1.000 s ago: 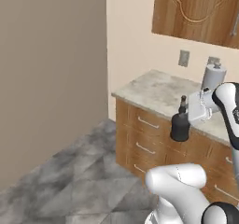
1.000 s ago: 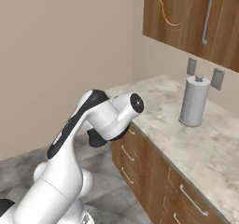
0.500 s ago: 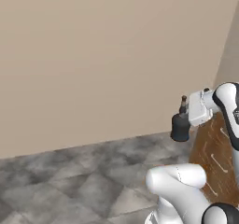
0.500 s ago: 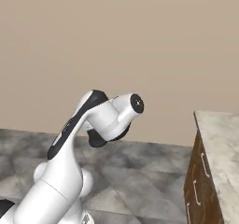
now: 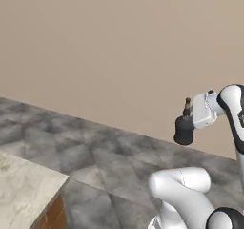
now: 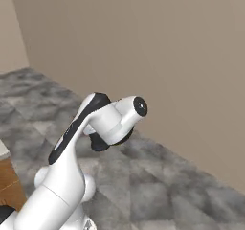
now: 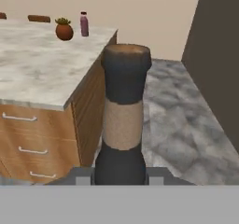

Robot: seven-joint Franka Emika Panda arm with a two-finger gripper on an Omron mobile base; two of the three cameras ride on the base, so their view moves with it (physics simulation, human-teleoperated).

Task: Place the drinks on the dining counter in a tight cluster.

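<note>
My gripper [image 5: 191,119] is shut on the squat black narrow-necked bottle [image 5: 184,129], which hangs upright in the air above the floor. In the hand view this bottle [image 7: 122,120] stands right in front, a tan band around its neck, between the fingertips of the gripper [image 7: 120,174]. In the right base view the black bottle [image 6: 98,142] peeks out behind the hand. The dining counter [image 7: 42,73] lies to the left in the hand view, and the tall dark-red bottle [image 7: 84,24] stands at its far edge. A corner of the dining counter [image 5: 24,185] shows at the lower left.
A round brown plant pot [image 7: 64,30] stands beside the dark-red bottle, and chair backs [image 7: 38,18] rise behind the counter's far edge. Drawers line the counter's wooden side [image 7: 32,139]. Grey tiled floor [image 5: 95,147] and a plain beige wall [image 5: 119,46] surround the arm.
The whole picture has swung: the camera has turned away from the worktop and wall cabinets towards bare wall and floor. The black bottle stays in the grip.
</note>
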